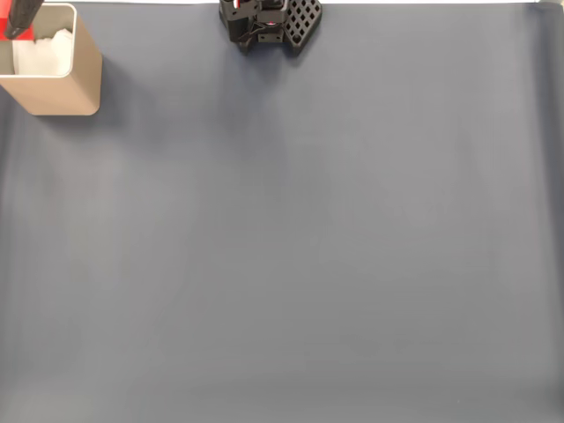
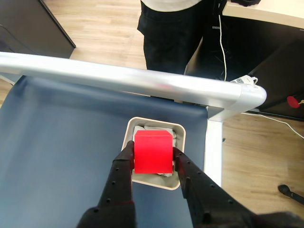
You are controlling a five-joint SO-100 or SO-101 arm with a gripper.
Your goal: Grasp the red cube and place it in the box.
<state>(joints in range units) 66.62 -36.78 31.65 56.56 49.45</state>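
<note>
We see the red cube (image 2: 152,153) clamped between the two black fingers of the gripper (image 2: 152,154) in the wrist view, one finger (image 2: 122,164) pressed to its left face and the other to its right face. The jaws are closed only as far as the cube's width allows, and the cube is all they hold. It hangs directly above the box (image 2: 129,130), a tan square container with rounded corners and white lining showing around the cube's edges.

In the fixed view, the box (image 1: 62,92) sits at the far top left corner of the dark blue-grey table cover (image 1: 308,264), with a sliver of the red cube (image 1: 22,33) and a dark part of the arm above its opening. The arm's black base (image 1: 264,22) stands at the top centre, well apart from the box.

Beyond the table, the wrist view shows a silver metal rail (image 2: 142,80) along the table's edge, a wooden floor, and a person (image 2: 173,33) in dark clothing standing close behind the rail.

We judge the cube ready to be released. The box is not much wider than the cube, so if the arm drifts before the fingers part, the cube could catch the rim and tumble out. The box also sits beside the table's edge, so a bounced cube could fall to the floor.
</note>
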